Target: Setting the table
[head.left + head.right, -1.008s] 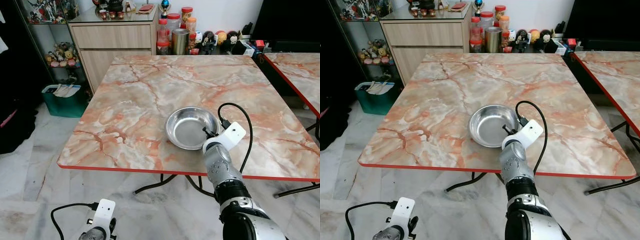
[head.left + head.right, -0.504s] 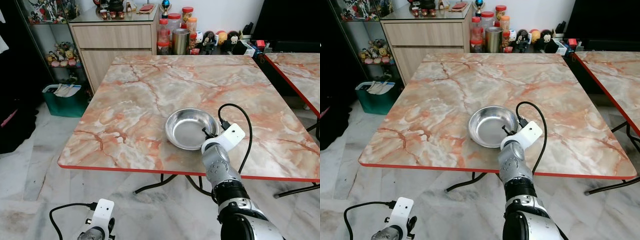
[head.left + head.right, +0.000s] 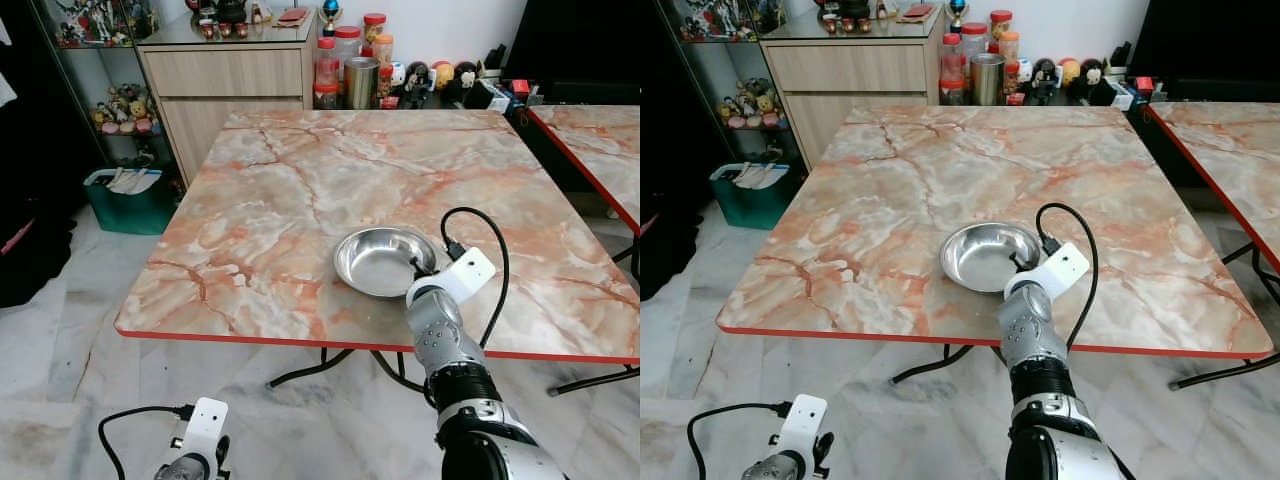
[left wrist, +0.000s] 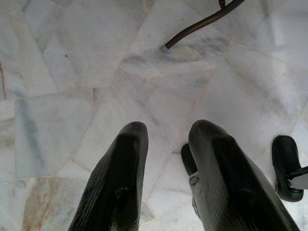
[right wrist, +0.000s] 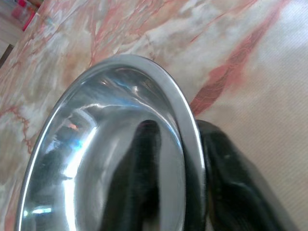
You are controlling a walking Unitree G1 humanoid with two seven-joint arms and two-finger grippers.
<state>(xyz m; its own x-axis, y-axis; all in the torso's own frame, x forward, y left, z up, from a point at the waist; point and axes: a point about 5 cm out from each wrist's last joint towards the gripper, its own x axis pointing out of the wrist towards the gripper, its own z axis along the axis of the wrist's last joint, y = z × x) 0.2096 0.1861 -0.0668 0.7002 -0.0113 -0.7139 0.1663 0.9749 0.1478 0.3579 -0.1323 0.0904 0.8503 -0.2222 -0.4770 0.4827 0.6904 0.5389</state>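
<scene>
The stainless-steel bowl (image 3: 384, 260) was shown resting on the marble-patterned table (image 3: 300, 180), in its near half and a little toward the robot's right, close to the red-edged front border. The right gripper (image 3: 418, 266) was placed at the bowl's near right rim, so that the bowl lay to the left of the fingers and toward the table's middle. In the right wrist view, the rim (image 5: 185, 125) was seen passing between the two black fingers (image 5: 219, 168), one inside the bowl and one outside; they were closed to a narrow gap and judged to be pinching the rim. The bowl, being round, offered no long axis. The left gripper (image 4: 166, 144) was hung low over the tiled floor (image 4: 72, 62), its fingers slightly parted and empty, well apart from the bowl.
</scene>
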